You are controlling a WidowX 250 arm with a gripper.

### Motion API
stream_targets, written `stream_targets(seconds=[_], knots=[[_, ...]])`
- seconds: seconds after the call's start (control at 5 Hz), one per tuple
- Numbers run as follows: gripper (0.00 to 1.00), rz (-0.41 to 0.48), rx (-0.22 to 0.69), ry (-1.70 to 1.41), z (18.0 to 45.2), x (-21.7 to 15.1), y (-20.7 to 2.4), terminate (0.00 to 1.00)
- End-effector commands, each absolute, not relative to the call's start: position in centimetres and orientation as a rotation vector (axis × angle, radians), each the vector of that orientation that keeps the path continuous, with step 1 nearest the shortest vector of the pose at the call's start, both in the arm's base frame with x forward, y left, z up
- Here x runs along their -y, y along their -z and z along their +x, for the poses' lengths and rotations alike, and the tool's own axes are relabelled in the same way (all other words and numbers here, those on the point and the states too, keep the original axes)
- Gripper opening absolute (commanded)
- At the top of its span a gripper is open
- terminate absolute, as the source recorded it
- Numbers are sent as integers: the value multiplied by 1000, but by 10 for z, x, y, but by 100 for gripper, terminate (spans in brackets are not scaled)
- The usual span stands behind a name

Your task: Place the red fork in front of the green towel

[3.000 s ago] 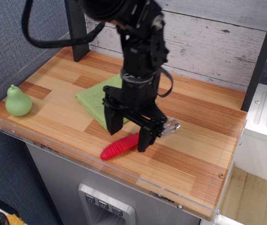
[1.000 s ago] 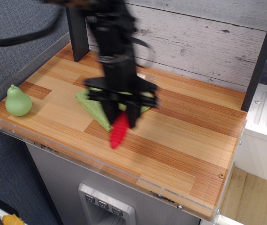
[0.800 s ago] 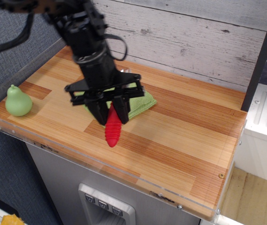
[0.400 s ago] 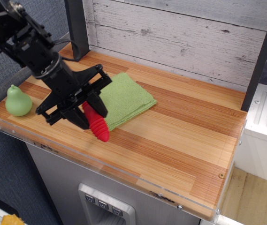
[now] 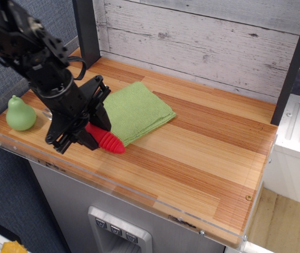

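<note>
- Gripper [image 5: 84, 128] sits at the left of the frame, low over the wooden tabletop [image 5: 202, 158], its black fingers pinching the red fork [image 5: 105, 139] by the upper part of the handle.
- The ribbed red handle shows; it sticks out toward the lower right from between the fingers, with its rounded end pointing toward the middle of the frame. The metal head is partly hidden behind the gripper, its tines showing to the left.
- The handle's free end lies just beside the lower corner of the green towel [image 5: 135, 109]; whether the two touch cannot be told.
- The handle looks very close to the tabletop, but whether it rests on the wood or is held just above it is unclear.
- The towel lies flat as a folded square, turned like a diamond, in the centre-left of the frame, to the upper right of the gripper.
- The black arm [image 5: 26, 45] reaches in from the upper left corner and covers part of the left end of the table.
- A small green pear toy [image 5: 19, 114] stands upright at the far left edge of the table, left of the gripper and apart from it.
- A whitewashed plank wall [image 5: 202, 37] runs behind the table along the top of the frame.
</note>
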State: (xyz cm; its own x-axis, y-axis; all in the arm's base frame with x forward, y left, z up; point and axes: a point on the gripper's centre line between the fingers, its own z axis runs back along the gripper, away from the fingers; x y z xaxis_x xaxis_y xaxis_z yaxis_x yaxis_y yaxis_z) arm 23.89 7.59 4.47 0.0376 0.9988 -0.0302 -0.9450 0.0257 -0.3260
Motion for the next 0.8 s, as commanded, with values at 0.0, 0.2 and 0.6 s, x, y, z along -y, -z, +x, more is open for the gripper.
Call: stream_targets(seconds=[0.0, 0.2, 0.6], knots=[[0, -199, 178, -1758, 247, -80, -31, 0], [0, -202, 140, -1748, 246, -81, -25, 0], [0, -253, 45, -1676, 241, -81, -20, 0]])
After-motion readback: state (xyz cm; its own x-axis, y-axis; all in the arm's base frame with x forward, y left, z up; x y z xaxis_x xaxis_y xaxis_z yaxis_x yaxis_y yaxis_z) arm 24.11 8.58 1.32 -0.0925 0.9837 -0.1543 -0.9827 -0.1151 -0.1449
